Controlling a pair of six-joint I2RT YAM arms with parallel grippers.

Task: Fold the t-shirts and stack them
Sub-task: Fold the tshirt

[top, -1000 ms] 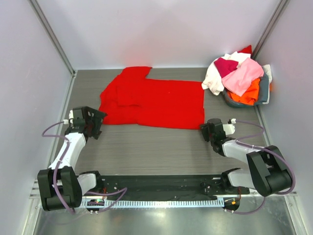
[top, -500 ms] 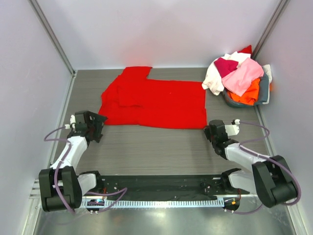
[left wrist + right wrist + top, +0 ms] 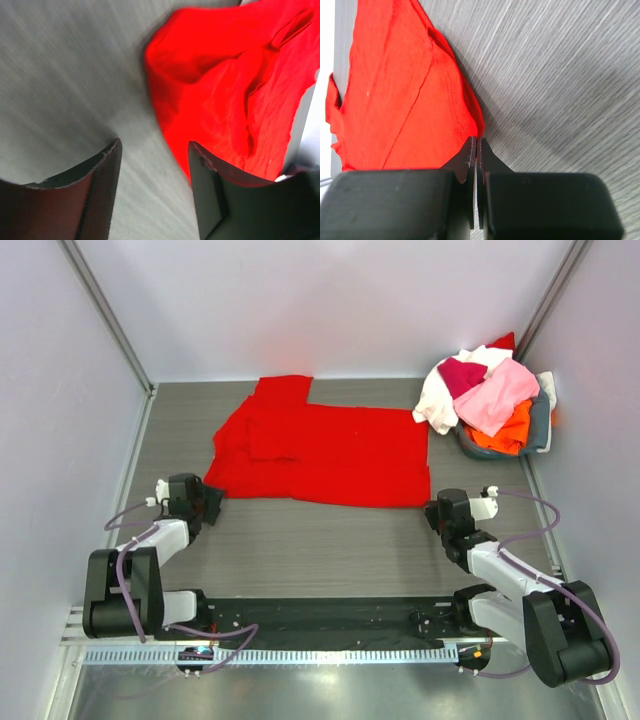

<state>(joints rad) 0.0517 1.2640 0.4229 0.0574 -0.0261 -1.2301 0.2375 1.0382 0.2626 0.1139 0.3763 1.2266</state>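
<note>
Pinching the limp, light red t-shirt (image 3: 330,450) by its lower-right hem, the right gripper (image 3: 476,141) is clamped; the left gripper (image 3: 155,146) gapes beside the lower-left corner.

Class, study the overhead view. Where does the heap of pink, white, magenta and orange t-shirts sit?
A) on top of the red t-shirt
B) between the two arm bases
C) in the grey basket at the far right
C: the heaped t-shirts fill the grey basket in the far right corner, apart from the red t-shirt.
</note>
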